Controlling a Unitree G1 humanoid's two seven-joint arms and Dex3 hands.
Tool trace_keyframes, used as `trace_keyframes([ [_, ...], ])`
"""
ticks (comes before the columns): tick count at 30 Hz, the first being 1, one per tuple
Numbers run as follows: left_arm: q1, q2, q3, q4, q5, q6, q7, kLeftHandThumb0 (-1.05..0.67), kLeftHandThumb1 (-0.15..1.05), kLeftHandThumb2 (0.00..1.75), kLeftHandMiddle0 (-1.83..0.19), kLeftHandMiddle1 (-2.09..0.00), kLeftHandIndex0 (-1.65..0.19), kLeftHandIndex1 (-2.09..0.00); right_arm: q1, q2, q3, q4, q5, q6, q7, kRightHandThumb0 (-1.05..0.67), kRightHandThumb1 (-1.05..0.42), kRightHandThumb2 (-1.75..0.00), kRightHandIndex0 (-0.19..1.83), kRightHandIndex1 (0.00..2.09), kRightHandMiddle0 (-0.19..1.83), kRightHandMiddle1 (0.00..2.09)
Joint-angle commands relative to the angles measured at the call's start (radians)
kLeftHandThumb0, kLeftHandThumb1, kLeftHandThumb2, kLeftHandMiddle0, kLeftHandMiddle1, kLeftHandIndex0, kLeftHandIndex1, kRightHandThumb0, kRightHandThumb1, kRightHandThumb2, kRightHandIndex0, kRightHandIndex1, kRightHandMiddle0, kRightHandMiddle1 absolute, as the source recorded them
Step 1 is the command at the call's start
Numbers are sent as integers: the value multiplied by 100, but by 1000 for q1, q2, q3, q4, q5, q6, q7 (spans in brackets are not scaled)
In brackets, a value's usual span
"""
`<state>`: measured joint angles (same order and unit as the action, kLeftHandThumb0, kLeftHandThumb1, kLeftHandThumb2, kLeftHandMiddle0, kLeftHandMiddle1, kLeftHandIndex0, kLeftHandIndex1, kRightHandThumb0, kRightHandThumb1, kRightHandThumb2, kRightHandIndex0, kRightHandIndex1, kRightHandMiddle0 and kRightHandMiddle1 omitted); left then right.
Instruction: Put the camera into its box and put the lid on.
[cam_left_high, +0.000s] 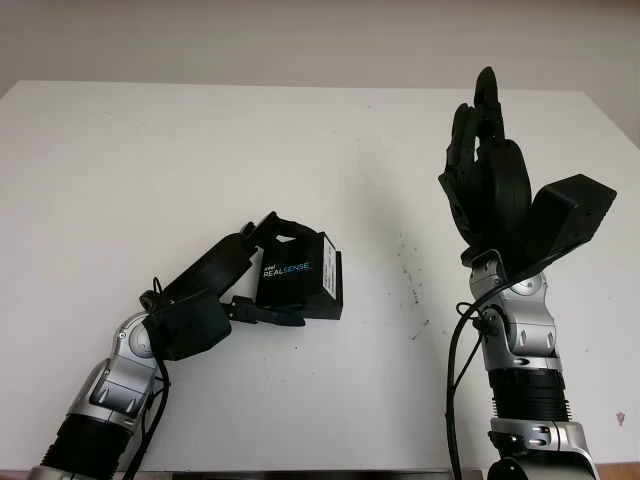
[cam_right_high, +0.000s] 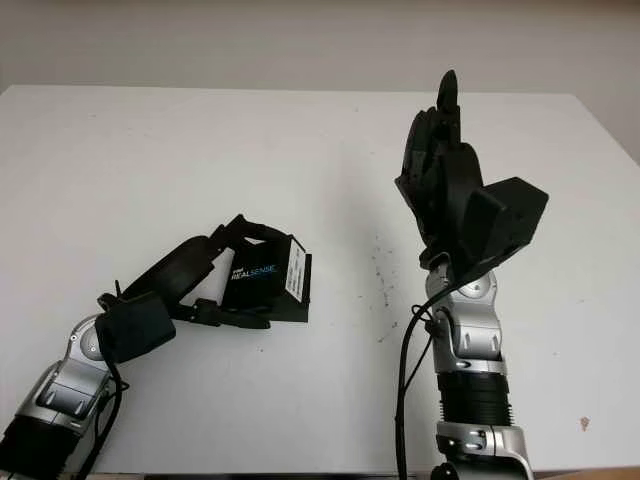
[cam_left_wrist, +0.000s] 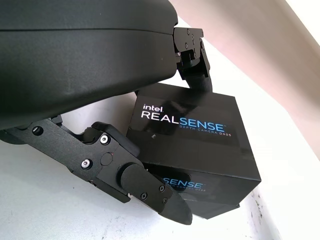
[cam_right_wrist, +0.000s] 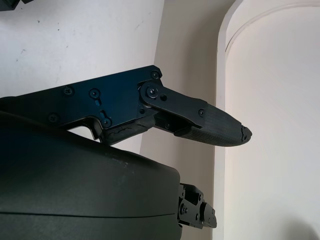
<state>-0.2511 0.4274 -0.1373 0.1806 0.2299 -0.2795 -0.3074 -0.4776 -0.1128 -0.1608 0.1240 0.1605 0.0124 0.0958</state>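
Right now the box (cam_left_high: 298, 277) sits on the table (cam_left_high: 200, 150) toward its left-front area, black, REALSENSE lettering up, lid apparently already seated on the base. You can't confirm that seam all the way round; in the left wrist view a lower lip seems to stick out at one corner, so treat full closure as unsure. Whether the camera is inside can't be told either, no separate camera is lying on the table.

Your left hand (cam_left_high: 262, 268) is curled around the box: one finger (cam_left_wrist: 197, 65) hooks over the far top edge, another finger (cam_left_wrist: 145, 192) presses along the near side. It is still closing on the box.

Risks from here:
- Lid skew. The near finger pushes sideways low on the box; if you squeeze harder the lid could ride up on one corner or jam crooked.
- Drag on release. The hooked far finger may catch the lid edge if you pull back without opening first, tipping or sliding the box.
- Box looks light and the table smooth, so any sideways shove probably skids it.

Your right hand (cam_left_high: 488, 165) is raised upright over the table's right side, well apart from the box, open, holding nothing. Swinging it in fast could knock the box.
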Motion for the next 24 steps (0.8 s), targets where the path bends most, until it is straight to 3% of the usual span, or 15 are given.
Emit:
trace_keyframes([
  [1, 8, -4, 14, -12, 8, -13, 23, -27, 105, 24, -24, -167, -2, -126, 8, -7, 1, -35, -3, 6, -5, -69, -105, -70, -18, 3, -17, 2],
  [7, 25, -31, 16, -41, 57, -23, 122, -25, 105, 23, -18, -188, -2, -145, 14, -8, 7, -36, -8, 2, -5, -69, -105, -70, -18, 4, -18, 2],
  [11, 29, -37, 25, -98, 78, 27, 143, -24, 105, 22, -15, -192, 2, -150, 17, -3, 10, -29, -4, -13, 1, -69, -105, -71, -18, 4, -18, 2],
  [19, 26, -11, 61, -340, 85, 259, 73, -21, 105, 21, -20, -196, 1, -144, 20, -3, 13, -11, -1, -27, 13, -67, -105, -72, -19, 2, -19, 1],
  [24, 9, 7, 80, -459, 73, 392, 6, -20, 105, 17, -34, -191, -9, -133, 22, 7, 14, -11, -3, -28, -1, -67, -105, -71, -18, 3, -17, 2],
])
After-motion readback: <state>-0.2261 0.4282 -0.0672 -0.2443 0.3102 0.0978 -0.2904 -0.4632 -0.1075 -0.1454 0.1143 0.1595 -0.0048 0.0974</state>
